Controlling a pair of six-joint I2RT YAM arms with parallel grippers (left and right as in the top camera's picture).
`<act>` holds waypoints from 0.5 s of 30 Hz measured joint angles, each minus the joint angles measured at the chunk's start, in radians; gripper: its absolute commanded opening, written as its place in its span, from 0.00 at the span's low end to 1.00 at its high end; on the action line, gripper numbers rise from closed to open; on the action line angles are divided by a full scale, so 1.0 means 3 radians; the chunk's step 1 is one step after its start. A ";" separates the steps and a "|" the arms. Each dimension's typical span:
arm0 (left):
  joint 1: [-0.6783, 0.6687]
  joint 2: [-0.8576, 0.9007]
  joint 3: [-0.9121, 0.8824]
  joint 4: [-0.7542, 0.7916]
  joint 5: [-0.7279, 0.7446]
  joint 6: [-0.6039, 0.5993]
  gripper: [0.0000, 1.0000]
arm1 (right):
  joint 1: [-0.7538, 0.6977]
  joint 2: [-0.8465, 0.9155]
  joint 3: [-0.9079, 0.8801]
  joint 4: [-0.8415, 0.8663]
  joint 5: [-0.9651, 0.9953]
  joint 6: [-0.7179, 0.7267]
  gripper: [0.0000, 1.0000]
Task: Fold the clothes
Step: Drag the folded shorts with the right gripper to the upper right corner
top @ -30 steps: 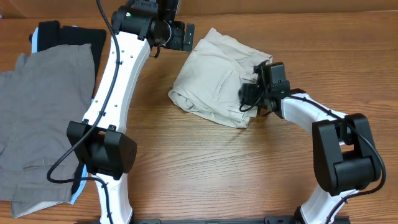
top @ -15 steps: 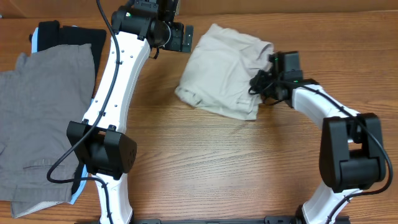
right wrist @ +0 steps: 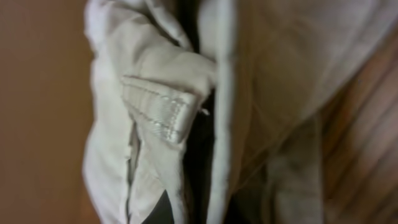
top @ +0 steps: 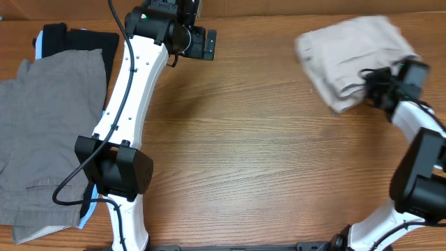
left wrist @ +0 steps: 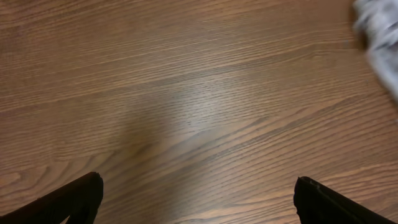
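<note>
Pinching clothes (top: 348, 52), right gripper (top: 376, 80) overhead | wrist view: left gripper (left wrist: 198, 183) spread, table (left wrist: 186, 93)

The clothes (top: 352, 56) smear into a blur far right; fabric buries the fingertips of the right pincer (top: 376, 82).

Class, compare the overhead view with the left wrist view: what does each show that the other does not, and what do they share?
Overhead only: the flat grey trousers, the black garment next to them, and the right gripper at the edge of the bunched cream cotton garment. Left wrist only: a close look at the left gripper, jaws wide apart with nothing between them. Both: the brown wooden table. A blurred pale patch at the left wrist view's top right may be that garment.
</note>
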 measured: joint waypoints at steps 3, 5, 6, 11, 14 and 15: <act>0.0000 0.0000 0.0000 -0.0001 -0.0001 0.0000 1.00 | -0.0118 0.0001 0.0001 0.0285 0.0071 0.0125 0.04; 0.0000 0.0000 0.0000 0.0000 -0.0003 0.0000 1.00 | -0.0121 0.0013 0.0004 0.0460 0.0106 0.0170 0.04; 0.0000 0.0000 0.0000 0.0000 -0.0003 0.0000 1.00 | -0.0114 0.0020 0.0005 0.0526 0.0112 0.0187 0.04; 0.0000 0.0000 0.0000 0.0001 -0.0010 0.0000 1.00 | -0.0017 0.0128 0.0006 0.0768 0.0207 0.0235 0.04; 0.0000 0.0000 0.0000 0.0001 -0.0010 0.0000 1.00 | 0.0015 0.0206 0.0006 0.0865 0.0247 0.0243 0.04; 0.0000 0.0000 0.0000 0.0001 -0.0010 0.0000 1.00 | 0.0015 0.0231 0.0006 0.0907 0.0247 0.0233 0.04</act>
